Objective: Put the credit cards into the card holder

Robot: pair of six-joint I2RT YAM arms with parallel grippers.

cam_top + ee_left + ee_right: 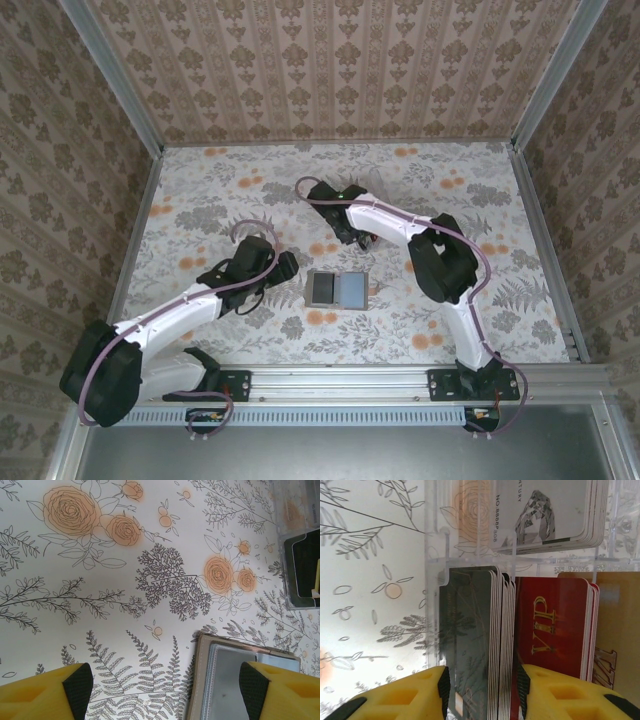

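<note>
Currently the right hand (482, 687) is just above the clear box (432, 580). Its yellow fingers (405, 697) sit either side of the black credit cards (470, 640), still part open, not yet clamped on the stack. Can't tell how many cards are in the stack: the edges blur together and the frame cuts off the near end.

The next slot holds the red card (552, 625) with gold "VIP" lettering, and more card edges show behind it. The tan card (617, 630) further over is cut by the frame edge. The back compartment has a pale card (555, 510) stack, its print only partly readable through the divider. From the top camera, box and hand are mostly hidden under the right arm (385, 220).

The left hand (165, 687) is spread wide with nothing gripped, hovering over the floral worktop (100, 605).

The card holder (338, 290) lies open and flat on the worktop between the two arms, near the box but not touching it. In the left wrist view its taupe edge and clear pocket show beside one yellow finger, which covers a corner, and the frame crops the rest. Can't tell whether any card sits in a pocket.
</note>
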